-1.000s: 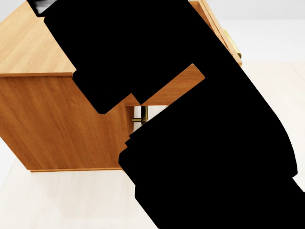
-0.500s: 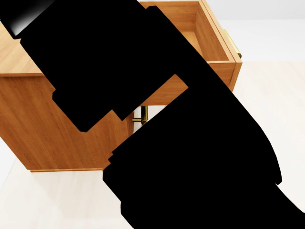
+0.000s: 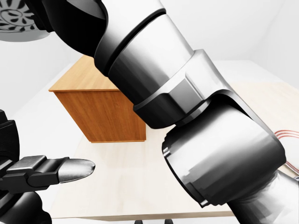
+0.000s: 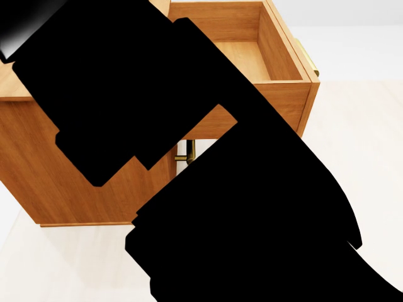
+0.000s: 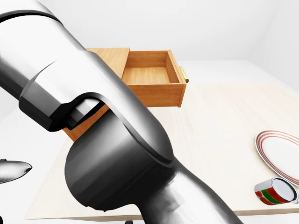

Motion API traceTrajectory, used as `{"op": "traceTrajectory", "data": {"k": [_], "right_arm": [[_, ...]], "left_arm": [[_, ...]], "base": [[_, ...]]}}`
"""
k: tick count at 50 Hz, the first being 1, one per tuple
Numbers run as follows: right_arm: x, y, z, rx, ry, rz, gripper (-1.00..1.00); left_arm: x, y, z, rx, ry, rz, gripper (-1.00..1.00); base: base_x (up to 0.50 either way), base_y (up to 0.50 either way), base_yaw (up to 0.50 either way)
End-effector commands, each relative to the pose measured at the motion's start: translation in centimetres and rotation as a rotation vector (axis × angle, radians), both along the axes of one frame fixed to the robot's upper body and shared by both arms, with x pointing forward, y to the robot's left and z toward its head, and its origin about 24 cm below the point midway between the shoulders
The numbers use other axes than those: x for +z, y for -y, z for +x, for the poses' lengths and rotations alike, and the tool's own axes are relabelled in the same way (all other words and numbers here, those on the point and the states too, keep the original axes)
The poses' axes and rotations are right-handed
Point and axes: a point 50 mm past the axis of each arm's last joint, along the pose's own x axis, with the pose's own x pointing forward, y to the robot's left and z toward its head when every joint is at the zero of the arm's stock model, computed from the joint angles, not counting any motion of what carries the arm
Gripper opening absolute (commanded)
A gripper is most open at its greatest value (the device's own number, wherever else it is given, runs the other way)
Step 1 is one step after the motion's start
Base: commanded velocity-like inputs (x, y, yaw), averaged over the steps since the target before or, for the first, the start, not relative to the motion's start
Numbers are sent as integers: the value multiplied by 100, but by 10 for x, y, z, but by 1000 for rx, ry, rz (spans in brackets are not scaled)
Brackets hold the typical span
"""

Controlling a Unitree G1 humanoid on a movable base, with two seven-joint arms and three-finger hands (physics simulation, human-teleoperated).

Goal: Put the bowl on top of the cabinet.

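Note:
A grey bowl with a dark leaf pattern (image 3: pixel 15 18) shows at the top left corner of the left-eye view, held up in the air above the level of the cabinet. My right arm (image 3: pixel 154 84) crosses that view from bottom right to top left, and its dark hand (image 3: pixel 70 21) ends against the bowl with the fingers mostly cut off by the edge. The wooden cabinet (image 5: pixel 110 53) stands on the table with its top drawer (image 5: pixel 147 74) pulled out and bare inside. My left hand (image 3: pixel 70 169) hangs low at the left, a finger stretched out, holding nothing.
A white plate with red rings (image 5: pixel 280 151) lies at the right edge of the pale table (image 5: pixel 219 121). A red and green can (image 5: pixel 275 191) stands upright below the plate. The brass drawer handle (image 5: pixel 183 73) juts right.
In the head view the black shape of my right arm has slid left and down, uncovering the open drawer. The cabinet stays put in the picture.

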Motion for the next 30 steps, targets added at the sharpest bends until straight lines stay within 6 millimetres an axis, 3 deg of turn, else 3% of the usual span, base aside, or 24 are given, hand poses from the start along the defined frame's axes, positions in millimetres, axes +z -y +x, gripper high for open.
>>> {"op": "traceTrajectory", "data": {"k": [1,9,19,30], "right_arm": [[4,1,-2,4,33,29,-97],[-2,-8,-11,-3,76,-36,-95],[-16,23,45,-126,-64,112,-96],[-13,42,60,-185,-43,189,-95]], "left_arm": [[0,0,0,1,2,2,100],[0,0,0,5,2,3,100],[1,-2,0,4,5,-6,100],[2,-2,-2,4,16,-7,100]], "base": [[0,0,0],[0,0,0],[0,0,0],[0,0,0]]}}
